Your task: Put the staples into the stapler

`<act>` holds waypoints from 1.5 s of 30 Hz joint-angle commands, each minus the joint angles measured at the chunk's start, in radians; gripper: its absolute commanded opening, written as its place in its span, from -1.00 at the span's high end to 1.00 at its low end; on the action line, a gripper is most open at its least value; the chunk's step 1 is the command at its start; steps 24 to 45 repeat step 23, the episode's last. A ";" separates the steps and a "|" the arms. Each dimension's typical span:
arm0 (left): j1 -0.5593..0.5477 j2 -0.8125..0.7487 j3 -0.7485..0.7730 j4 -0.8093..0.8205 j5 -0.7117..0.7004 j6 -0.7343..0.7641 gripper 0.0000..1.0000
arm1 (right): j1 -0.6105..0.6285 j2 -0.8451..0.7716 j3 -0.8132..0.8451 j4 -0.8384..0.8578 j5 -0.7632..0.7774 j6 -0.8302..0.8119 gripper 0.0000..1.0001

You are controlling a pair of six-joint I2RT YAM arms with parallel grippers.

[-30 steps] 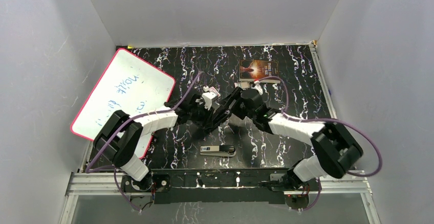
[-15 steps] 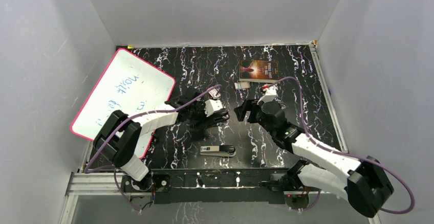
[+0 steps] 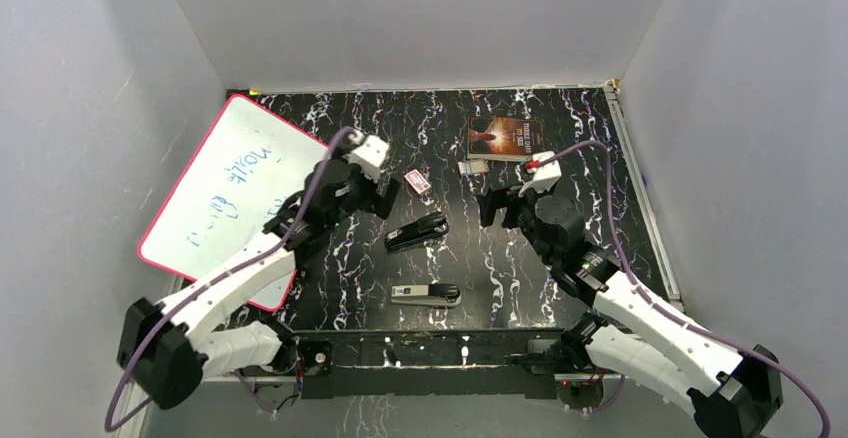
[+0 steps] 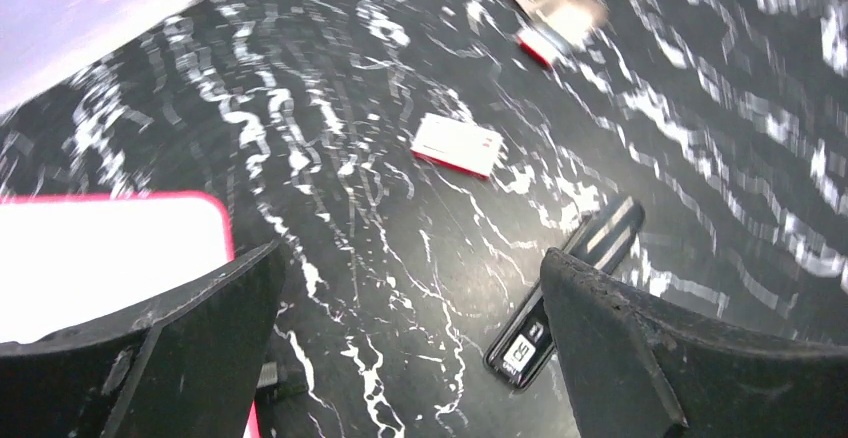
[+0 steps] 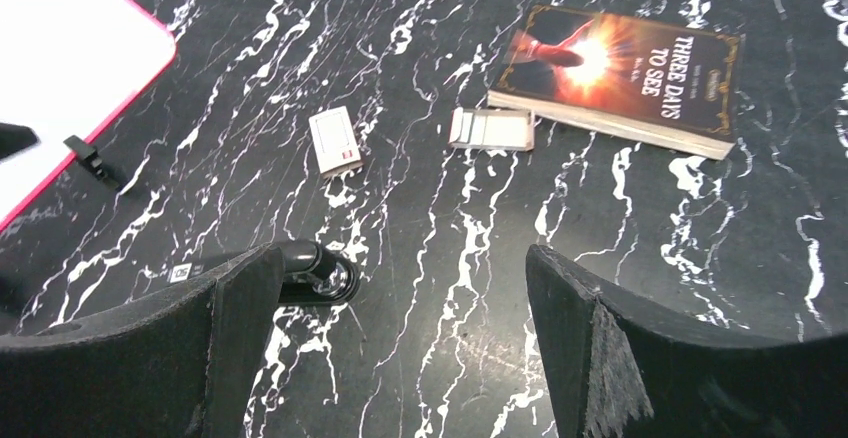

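A black stapler lies closed on the marbled table, free of both grippers. In the left wrist view the stapler is partly hidden behind my right finger; in the right wrist view it is partly hidden behind the left finger. The staples are silvery-white strips in a small open tray beside the book. My left gripper hangs open and empty to the upper left of the stapler. My right gripper is open and empty to its right.
A second stapler lies nearer the arm bases. A small white and red box sits behind the black stapler. A book lies at the back, and a red-framed whiteboard at the left.
Both grippers opened and drew away from the stapler they met over. The left went up and back left, the right moved right. The stapler now lies on the table.
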 commanded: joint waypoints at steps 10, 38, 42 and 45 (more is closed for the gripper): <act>0.016 -0.443 -0.245 -0.032 -0.525 -0.481 -0.97 | -0.004 -0.070 0.032 -0.059 0.249 0.136 -0.96; 0.016 -0.472 -0.269 -0.062 -0.592 -0.467 -0.97 | -0.004 -0.058 -0.004 -0.030 0.295 0.152 -0.96; 0.016 -0.472 -0.269 -0.062 -0.592 -0.467 -0.97 | -0.004 -0.058 -0.004 -0.030 0.295 0.152 -0.96; 0.016 -0.472 -0.269 -0.062 -0.592 -0.467 -0.97 | -0.004 -0.058 -0.004 -0.030 0.295 0.152 -0.96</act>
